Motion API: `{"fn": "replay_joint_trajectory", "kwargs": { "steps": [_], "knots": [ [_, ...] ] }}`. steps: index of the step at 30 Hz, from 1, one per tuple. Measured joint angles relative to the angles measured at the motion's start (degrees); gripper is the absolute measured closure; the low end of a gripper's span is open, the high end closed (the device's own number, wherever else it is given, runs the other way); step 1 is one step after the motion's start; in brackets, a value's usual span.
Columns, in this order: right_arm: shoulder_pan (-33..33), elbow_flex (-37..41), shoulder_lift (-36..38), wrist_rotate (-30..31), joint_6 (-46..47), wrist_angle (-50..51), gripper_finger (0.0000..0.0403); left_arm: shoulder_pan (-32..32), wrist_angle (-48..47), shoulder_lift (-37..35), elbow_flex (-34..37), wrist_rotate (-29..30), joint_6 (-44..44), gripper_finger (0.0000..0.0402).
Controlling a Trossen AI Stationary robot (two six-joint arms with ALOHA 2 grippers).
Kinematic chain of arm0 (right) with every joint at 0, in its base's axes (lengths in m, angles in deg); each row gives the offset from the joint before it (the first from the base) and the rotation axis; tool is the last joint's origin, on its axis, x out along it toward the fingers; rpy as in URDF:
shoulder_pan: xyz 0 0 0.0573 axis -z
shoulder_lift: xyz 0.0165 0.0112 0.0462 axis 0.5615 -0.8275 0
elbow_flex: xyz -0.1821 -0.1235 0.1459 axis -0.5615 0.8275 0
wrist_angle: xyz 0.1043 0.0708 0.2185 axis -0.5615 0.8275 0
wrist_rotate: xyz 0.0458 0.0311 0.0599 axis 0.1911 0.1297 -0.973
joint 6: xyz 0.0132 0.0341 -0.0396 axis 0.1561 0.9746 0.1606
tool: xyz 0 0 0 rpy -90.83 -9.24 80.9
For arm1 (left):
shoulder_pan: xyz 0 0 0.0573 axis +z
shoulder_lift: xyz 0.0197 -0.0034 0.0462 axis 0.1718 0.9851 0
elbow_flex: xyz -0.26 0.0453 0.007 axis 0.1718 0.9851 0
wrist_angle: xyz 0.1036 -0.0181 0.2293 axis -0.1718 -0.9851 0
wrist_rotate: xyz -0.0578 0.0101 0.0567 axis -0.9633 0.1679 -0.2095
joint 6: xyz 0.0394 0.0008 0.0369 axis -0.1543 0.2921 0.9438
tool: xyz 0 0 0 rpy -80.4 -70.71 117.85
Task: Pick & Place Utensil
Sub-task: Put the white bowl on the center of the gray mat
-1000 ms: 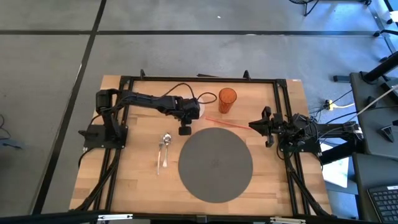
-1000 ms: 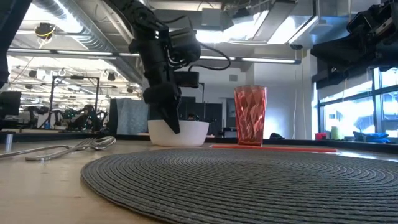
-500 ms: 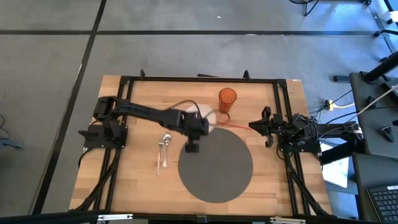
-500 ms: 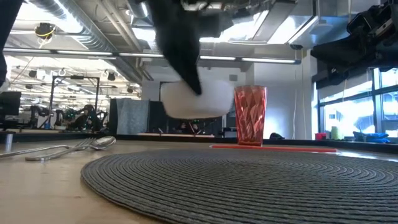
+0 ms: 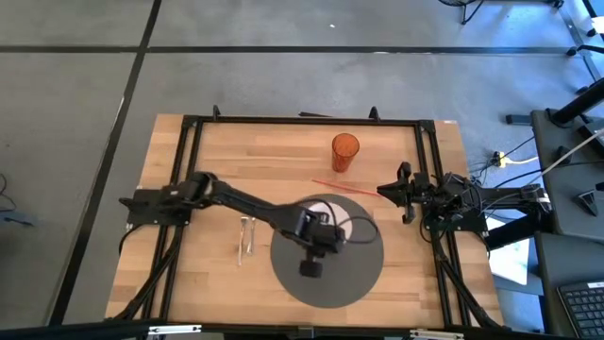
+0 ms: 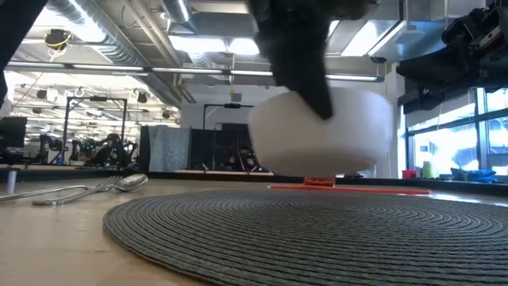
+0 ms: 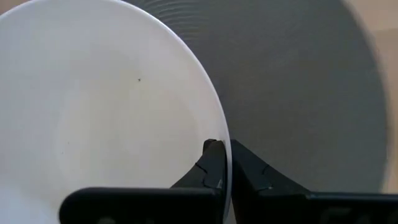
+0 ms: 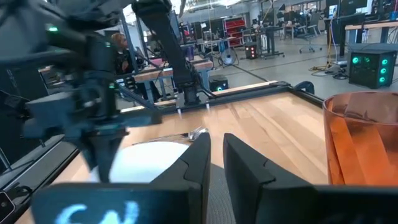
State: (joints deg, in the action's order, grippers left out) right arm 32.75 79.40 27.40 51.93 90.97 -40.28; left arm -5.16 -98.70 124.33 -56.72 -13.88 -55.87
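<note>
A white bowl [image 5: 351, 227] hangs in my left gripper [image 7: 222, 149] over the round grey placemat [image 5: 363, 274]; in the low view the bowl [image 6: 321, 135] is clear of the mat [image 6: 302, 230]. My left gripper [image 5: 328, 227] is shut on the bowl's rim. A spoon and a fork [image 5: 248, 236] lie flat on the wood to the left of the mat and show in the low view as well [image 6: 87, 189]. My right gripper [image 5: 385, 192] waits at the table's right edge with its fingers slightly open. My left gripper pinches the bowl's rim [image 7: 219, 127], one finger [image 7: 211, 163] inside the bowl and one [image 7: 249, 168] outside. The fingers come from above, pointing down [image 6: 313, 87]. The bowl is lifted clear of the mat, hanging a little tilted below them.
An orange faceted cup [image 5: 344, 152] stands at the far side, close before the right wrist camera [image 8: 364, 143]; the bowl hides most of it in the low view. A thin red stick [image 5: 344, 187] lies between cup and mat. A black frame [image 5: 302, 120] borders the table.
My left gripper lifted the bowl off the table beside the cup and carried it toward the near edge and to the right. The bowl now hangs over the middle of the placemat. The spoon, the fork and the cup have stayed in place.
</note>
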Motion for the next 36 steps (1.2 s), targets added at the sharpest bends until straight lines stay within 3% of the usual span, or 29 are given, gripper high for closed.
{"fn": "replay_joint_trajectory", "kwargs": {
  "steps": [7, 11, 28, 36],
  "knots": [
    [0.0, 0.0, 0.0, 0.0, -2.7, 0.0, 0.0357, -0.8, -7.3, 6.3, -9.6, -1.8, 0.7, 0.0398],
    [0.0, 0.0, 0.0, 0.0, -2.7, 0.0, 0.0357, -0.7, -7.3, 7.7, -9.6, -4.9, 1.5, 0.0398],
    [0.0, 0.0, 0.0, -0.1, -1.9, 0.0, 0.0357, -1.8, -6.8, 8.2, -9.7, -8.0, 5.1, 0.0396],
    [0.0, 0.0, 0.0, -0.1, -1.1, 0.1, 0.0357, -2.2, -5.9, 8.2, -9.7, -10.7, 7.8, 0.0349]
  ]
}}
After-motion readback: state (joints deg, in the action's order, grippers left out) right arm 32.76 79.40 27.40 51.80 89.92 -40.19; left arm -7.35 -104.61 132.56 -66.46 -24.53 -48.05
